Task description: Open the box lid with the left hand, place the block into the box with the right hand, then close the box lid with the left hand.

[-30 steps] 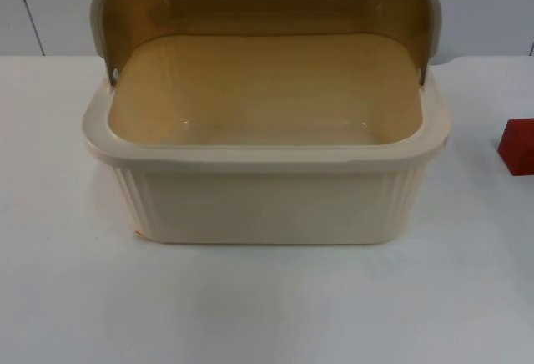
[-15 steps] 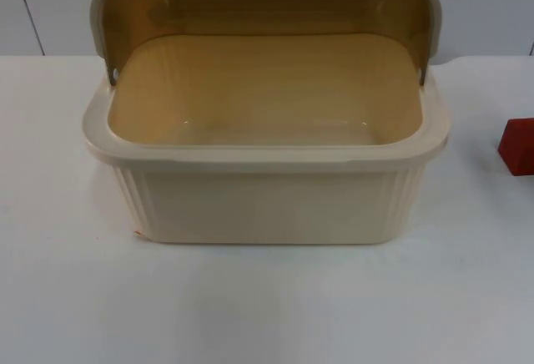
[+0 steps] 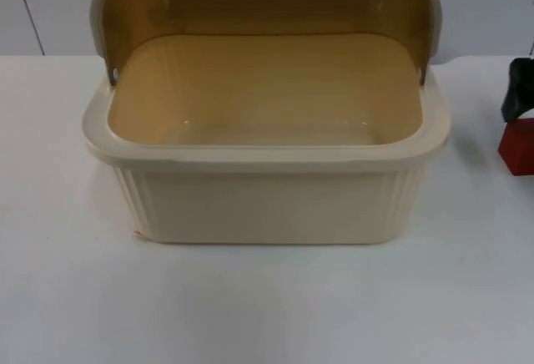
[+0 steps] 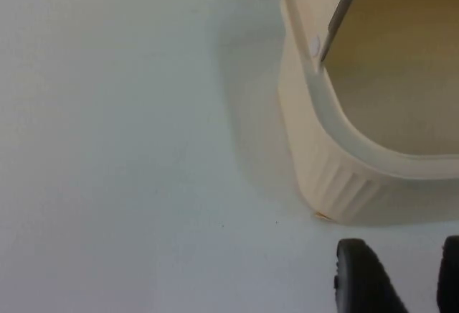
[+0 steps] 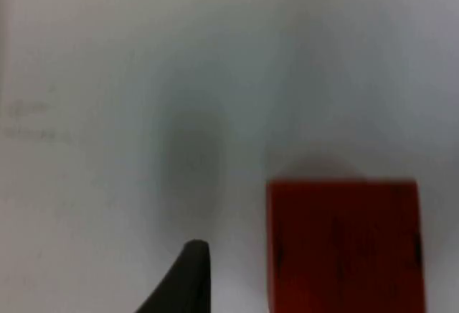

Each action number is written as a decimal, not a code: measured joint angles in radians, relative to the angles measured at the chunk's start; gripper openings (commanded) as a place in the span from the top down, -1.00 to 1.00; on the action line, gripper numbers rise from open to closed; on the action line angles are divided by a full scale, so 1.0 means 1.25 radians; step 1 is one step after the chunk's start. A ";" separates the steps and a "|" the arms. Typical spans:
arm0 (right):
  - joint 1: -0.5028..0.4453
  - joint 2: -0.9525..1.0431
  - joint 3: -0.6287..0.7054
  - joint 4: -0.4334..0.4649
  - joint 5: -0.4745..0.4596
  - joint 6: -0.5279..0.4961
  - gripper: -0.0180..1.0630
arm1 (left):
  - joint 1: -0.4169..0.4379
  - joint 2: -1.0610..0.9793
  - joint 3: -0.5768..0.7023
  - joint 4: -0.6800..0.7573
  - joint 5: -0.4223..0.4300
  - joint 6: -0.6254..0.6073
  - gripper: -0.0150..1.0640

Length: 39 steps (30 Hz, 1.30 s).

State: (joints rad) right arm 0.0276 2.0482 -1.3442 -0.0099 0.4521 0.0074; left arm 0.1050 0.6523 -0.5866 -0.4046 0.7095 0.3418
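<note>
The left pincer [image 4: 398,277] hung low over the white bench [image 3: 267,305], just off the box's [image 3: 267,197] near left corner, with the ribbed cream wall ahead of its fingertips and a little to their left. Two dark fingertips [image 4: 362,277] stood apart with bench showing between them, so that pincer was parted and held nothing; this arm looked to be waiting. The lid [image 3: 267,1] stood tipped up and back behind the opening, and the yellowish inside of the box lay bare, so the opening step appeared done and the placing step was in hand. Farther right, past the box's right wall and well apart from it, the red block [image 3: 517,145] sat on the bench at the right edge of the top view. The right pincer [image 3: 519,88] was just above and behind it, plainly the nearer of the two, since the left one was on the far side of the box. From the right wrist camera the block [image 5: 344,245] lay ahead of the one dark fingertip [image 5: 188,273] on show and off to one side of it, not yet between the fingers, with bare bench in the gap. Whether that pincer was parted or closed could not be told. The block looked about square, with no clear long axis, its faces roughly squared to the wrist camera's view. The grasp would likely need the pincer shifted sideways toward the block, so that the block came between the fingers before lowering.
</note>
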 measured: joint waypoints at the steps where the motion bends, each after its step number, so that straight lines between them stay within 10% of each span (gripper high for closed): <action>1: 0.000 0.000 0.000 0.000 0.000 0.000 -0.97 | 0.000 0.000 0.000 0.000 0.000 0.000 0.42; 8: 0.000 0.102 -0.055 0.008 -0.020 0.000 -0.52 | 0.000 0.000 0.000 0.002 -0.003 0.000 0.42; 15: 0.000 0.106 -0.056 0.015 -0.014 0.007 0.96 | 0.000 0.000 0.000 0.002 -0.008 0.000 0.42; 28: 0.000 -0.200 -0.034 0.015 0.153 0.009 0.97 | 0.000 0.000 0.000 0.002 -0.024 -0.001 0.56; 39: 0.000 -0.571 0.224 0.015 0.209 0.009 0.97 | 0.000 0.000 0.000 0.002 -0.028 -0.001 0.57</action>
State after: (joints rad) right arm 0.0276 1.3348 -1.0645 0.0083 0.7137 0.0192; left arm 0.1050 0.6523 -0.5866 -0.4027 0.6739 0.3401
